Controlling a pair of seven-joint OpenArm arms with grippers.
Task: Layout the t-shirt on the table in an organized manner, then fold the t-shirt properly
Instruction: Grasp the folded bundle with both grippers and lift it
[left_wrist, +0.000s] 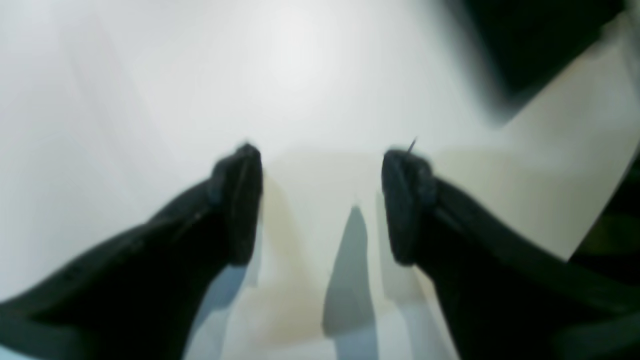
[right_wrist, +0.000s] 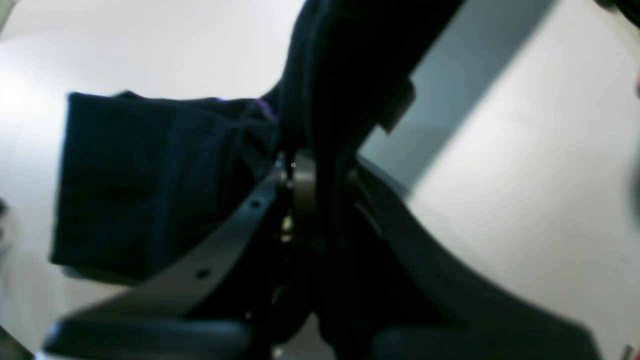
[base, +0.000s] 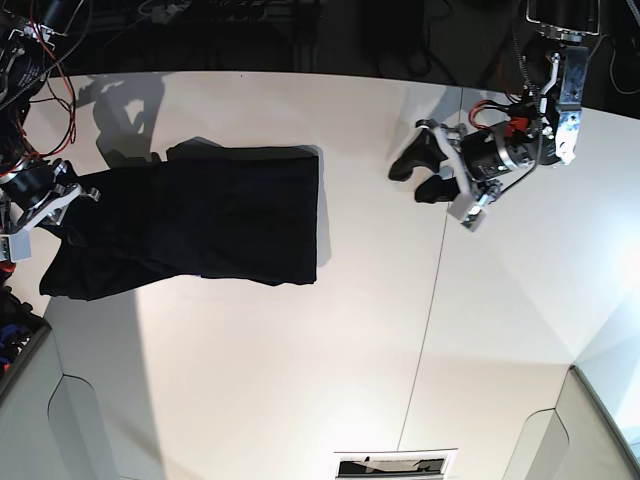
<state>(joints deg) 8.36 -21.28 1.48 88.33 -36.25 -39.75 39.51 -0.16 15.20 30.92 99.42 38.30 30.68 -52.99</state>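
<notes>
Base view shows the t-shirt (base: 200, 225) lying partly folded on the white table (base: 380, 360), on that picture's left half, with its long axis running left to right: a squared, straight edge faces the table's middle and the looser, bunched end points toward the right gripper (base: 60, 205) at the table's left edge. That gripper's jaws are clenched on the black fabric at this bunched end; the right wrist view confirms it, with cloth pinched between the jaws and rising past the camera, and a flat rectangular portion of the shirt (right_wrist: 150, 185) lying on the table beyond, a sliver of purple just visible at its top edge. The left gripper (base: 425, 172) hangs well apart from the garment, over bare table near the thin seam line (base: 432, 300), its jaws (left_wrist: 322, 200) spread wide and holding nothing. The step in hand looks like a fold or a straightening pull worked from the pinched end. To do it well, the right arm should lift only enough to clear the table, carry the edge along the shirt's long axis so the side edges stay parallel, and lay it down square with the straight edge before letting go. Bringing the left arm over to pin the flat part would likely keep the lower layers from dragging.
</notes>
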